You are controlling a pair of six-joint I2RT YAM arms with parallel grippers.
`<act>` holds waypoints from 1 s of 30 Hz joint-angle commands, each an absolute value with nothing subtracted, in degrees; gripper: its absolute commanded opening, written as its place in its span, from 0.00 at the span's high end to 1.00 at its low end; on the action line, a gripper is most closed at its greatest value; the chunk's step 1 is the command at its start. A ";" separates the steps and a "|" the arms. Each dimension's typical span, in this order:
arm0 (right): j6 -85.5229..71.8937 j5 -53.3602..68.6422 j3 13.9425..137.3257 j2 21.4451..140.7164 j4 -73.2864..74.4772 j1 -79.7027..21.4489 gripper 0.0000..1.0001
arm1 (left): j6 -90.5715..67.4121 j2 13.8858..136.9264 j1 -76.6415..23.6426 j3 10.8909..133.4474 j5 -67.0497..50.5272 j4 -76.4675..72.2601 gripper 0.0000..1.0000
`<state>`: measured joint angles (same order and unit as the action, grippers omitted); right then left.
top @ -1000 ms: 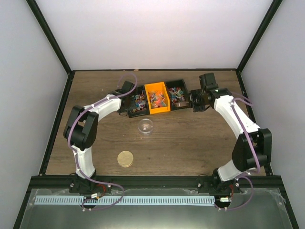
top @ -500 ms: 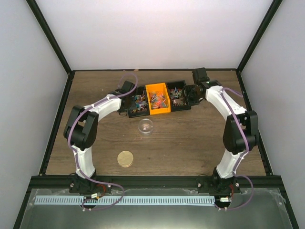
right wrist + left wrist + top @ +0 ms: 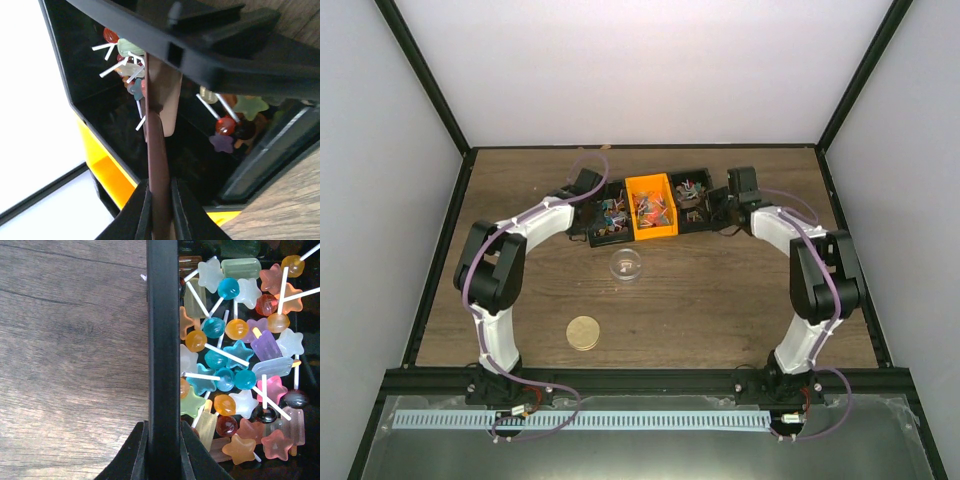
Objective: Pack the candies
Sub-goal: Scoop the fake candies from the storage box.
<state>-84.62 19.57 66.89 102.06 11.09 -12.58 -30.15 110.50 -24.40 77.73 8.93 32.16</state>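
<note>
The candies are tiny coloured lollipops and stars; they fill the left black bin [image 3: 612, 213], the orange bin [image 3: 651, 208] and the right black bin [image 3: 692, 192]. They show close up in the left wrist view [image 3: 235, 375] and the right wrist view [image 3: 225, 125]. My left gripper [image 3: 588, 206] is shut on the left black bin's outer wall [image 3: 162, 340], with the jaws [image 3: 163, 427] on either side of it. My right gripper [image 3: 720, 208] is shut on the handle of a brownish see-through scoop, over the right black bin. That bin sits flat on the table.
A clear round container [image 3: 626, 265] stands on the wooden table in front of the bins. A round tan disc lid [image 3: 584, 332] lies nearer the arm bases. Black frame rails [image 3: 440, 260] border the table on both sides.
My right arm has folded in toward the bins and its wrist has turned. The right black bin still sits flat on the table. The left arm and the other bins have not moved.
</note>
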 commanded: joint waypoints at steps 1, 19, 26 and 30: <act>-81.01 23.33 57.53 98.99 1.81 -12.74 0.99 | -32.34 114.25 -25.05 78.05 -1.77 34.92 0.96; -80.73 27.87 32.96 83.33 -25.73 -8.83 0.99 | -34.04 115.23 -25.00 80.86 -3.21 35.48 0.96; -79.46 32.43 29.48 85.11 -37.84 -7.38 0.99 | -33.66 114.83 -25.05 81.61 -3.51 36.74 0.95; -79.54 32.61 29.10 84.90 -39.13 -7.38 0.99 | -33.74 114.96 -25.04 82.49 -3.43 37.18 0.91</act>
